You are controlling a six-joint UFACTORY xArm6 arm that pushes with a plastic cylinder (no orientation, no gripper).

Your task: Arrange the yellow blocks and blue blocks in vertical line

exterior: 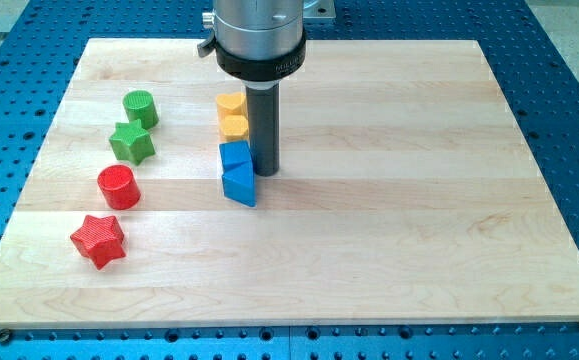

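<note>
On the bench (389, 200), two yellow blocks (232, 116) and two blue blocks (237, 171) stood in one column; my tip (266, 172) rested just right of the blue pair. No claw existed.

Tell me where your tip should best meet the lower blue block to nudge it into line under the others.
No gripping here, only pushing. The lower blue block juts slightly toward the view's right of the upper blue block and the two yellow blocks. I'd probably press its right-hand face, coming from the view's right. My tip already sits close beside that side.
</note>
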